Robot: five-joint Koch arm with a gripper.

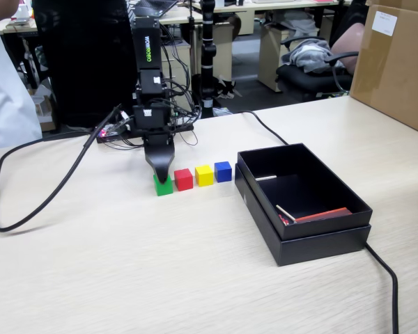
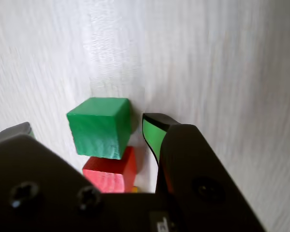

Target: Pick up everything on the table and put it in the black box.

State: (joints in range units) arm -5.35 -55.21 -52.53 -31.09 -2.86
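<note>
Closest to the wrist camera, the black gripper [image 2: 89, 128] straddles the green cube [image 2: 100, 126], its jaws apart, one tip at each side and a sliver of worktop showing between the right-hand tip and the cube. Four cubes stand in a row on the pale wood-grain worktop [image 1: 160, 278]: green cube, red cube [image 1: 184, 179], yellow cube [image 1: 204, 175] and blue cube [image 1: 223, 171], each just beside the next. One black box [image 1: 306, 240] sits to the right of the row in the fixed view, open, with a red strip and a pale stick inside. White lettering on the arm [image 1: 150, 90] reads "WOWROBO". Two black cables [image 1: 35, 202] trail across the worktop. One brown carton [image 1: 393, 66] stands at the far right, with office desks and a chair behind.
</note>
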